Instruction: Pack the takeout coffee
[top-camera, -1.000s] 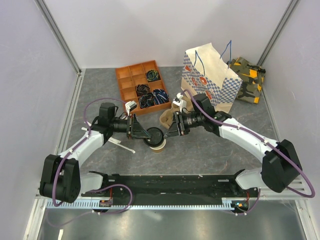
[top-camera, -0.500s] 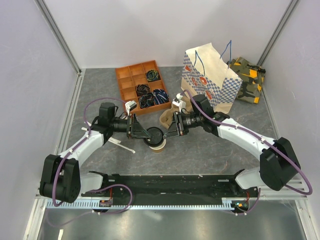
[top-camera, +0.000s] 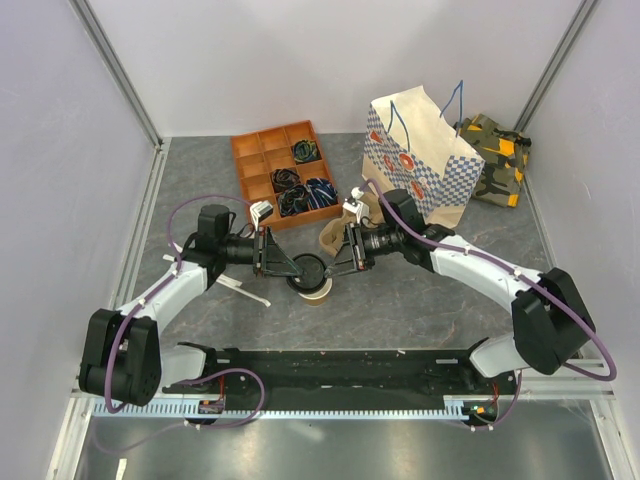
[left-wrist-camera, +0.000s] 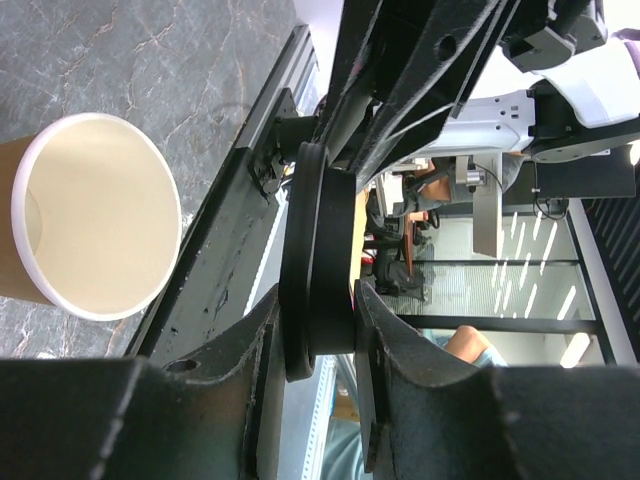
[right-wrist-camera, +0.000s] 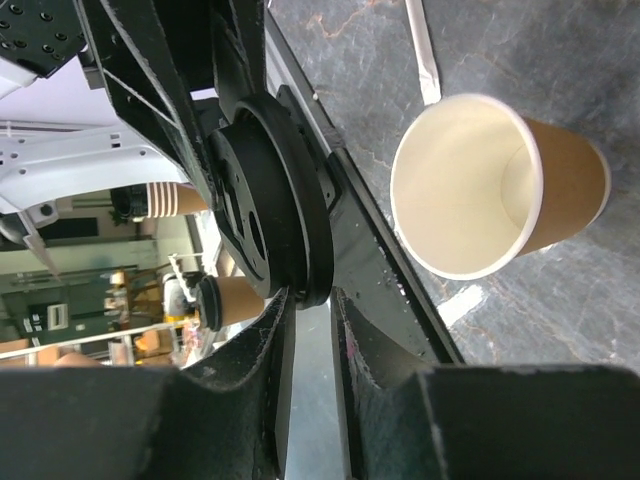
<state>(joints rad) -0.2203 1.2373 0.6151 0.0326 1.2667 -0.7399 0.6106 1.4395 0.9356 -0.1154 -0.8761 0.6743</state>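
Note:
No lidded takeout coffee shows on the table. A lidless tan paper cup (top-camera: 318, 291) with a cream inside stands upright at the table's middle, also seen in the wrist views (left-wrist-camera: 95, 215) (right-wrist-camera: 490, 185). Just above it a loose black lid (top-camera: 309, 269) hangs level over the cup, held between both arms. My left gripper (top-camera: 291, 267) comes in from the left and is shut on the lid (left-wrist-camera: 320, 255), its fingers pressing both faces. My right gripper (top-camera: 336, 264) comes from the right, its fingertips pinching the opposite rim of the lid (right-wrist-camera: 270, 210).
An orange compartment tray (top-camera: 252, 158) with cables sits at the back. A checked paper bag (top-camera: 420, 160) stands at the back right, a camouflage pouch (top-camera: 495, 158) beside it. A tan paper item (top-camera: 333, 238) lies behind the right gripper. A white strip (top-camera: 243, 287) lies left of the cup.
My right gripper's jaws have narrowed onto the lid's rim and the arm has edged slightly left. The left gripper, lid and cup have stayed put.

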